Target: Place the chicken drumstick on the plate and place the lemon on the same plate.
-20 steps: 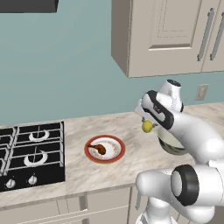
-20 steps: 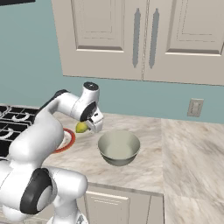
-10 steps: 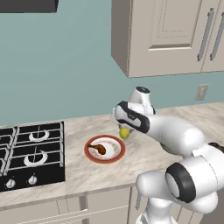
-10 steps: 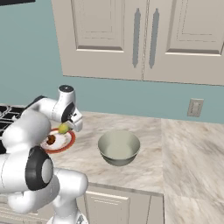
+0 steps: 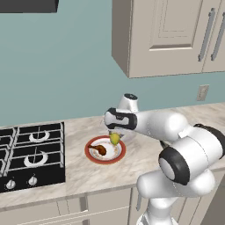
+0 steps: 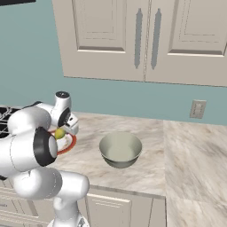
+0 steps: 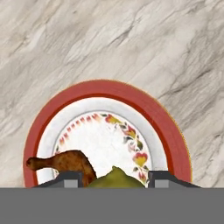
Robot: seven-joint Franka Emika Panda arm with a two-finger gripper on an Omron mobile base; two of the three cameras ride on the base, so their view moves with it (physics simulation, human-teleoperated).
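The jaws are clamped on the lemon (image 5: 114, 139), one finger pressing each side of it, and the gripper (image 5: 114, 137) hangs over the right part of the plate (image 5: 94, 157). From the left base view the lemon sits at the tip of the white arm, above the plate's far right edge; whether it touches the plate I cannot tell from here. The drumstick (image 5: 99, 150) already lies on the plate, on its white middle, just left of the lemon. The hand view looks straight down onto the plate (image 7: 144, 109): its red rim curves around a white centre with a small flower pattern, the drumstick (image 7: 65, 162) lies at the lower left with its thin end pointing left, and the top of the lemon (image 7: 115, 179) pokes up between the two dark fingertips (image 7: 68, 178). The plate rests on a marbled counter (image 5: 149, 151), with a black gas hob (image 5: 29, 154) to its left. In the right base view the lemon (image 6: 60, 133) shows at the gripper (image 6: 61, 133) beside the arm's elbow, with a slice of the plate (image 6: 70, 143) visible behind it, and a grey-green bowl (image 6: 120, 149) stands on the counter (image 6: 150, 170) well to the right of the plate. Beige wall cabinets (image 6: 142, 40) hang above against a teal wall.
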